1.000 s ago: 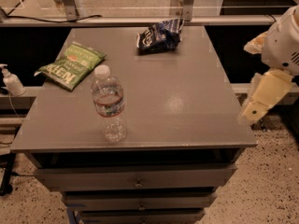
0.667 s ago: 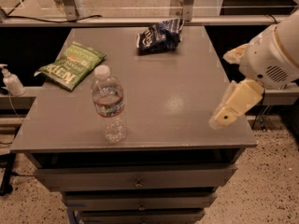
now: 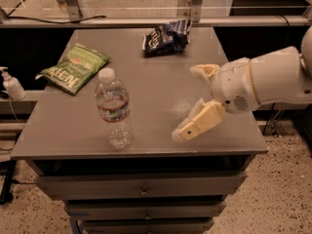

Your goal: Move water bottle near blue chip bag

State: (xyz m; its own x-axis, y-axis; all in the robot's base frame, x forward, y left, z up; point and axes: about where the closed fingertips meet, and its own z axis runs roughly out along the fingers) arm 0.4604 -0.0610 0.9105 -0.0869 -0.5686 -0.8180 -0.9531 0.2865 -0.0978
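Note:
The water bottle (image 3: 113, 108), clear with a white cap and a red-and-white label band, stands upright near the front left of the grey table (image 3: 156, 82). The blue chip bag (image 3: 165, 37), dark and wrinkled, lies at the table's back edge, right of centre. My gripper (image 3: 188, 101) reaches in from the right above the front right of the table. It is open and empty, with one cream finger high and one low. It is well to the right of the bottle and apart from it.
A flat green chip bag (image 3: 73, 67) lies at the back left of the table. A small white pump bottle (image 3: 10, 84) stands on a ledge off the table's left side. Drawers run below the table's front edge. A metal frame stands behind the table.
My arm has swung in from the right edge of the view over the table toward the bottle. The bottle and both bags have not moved.

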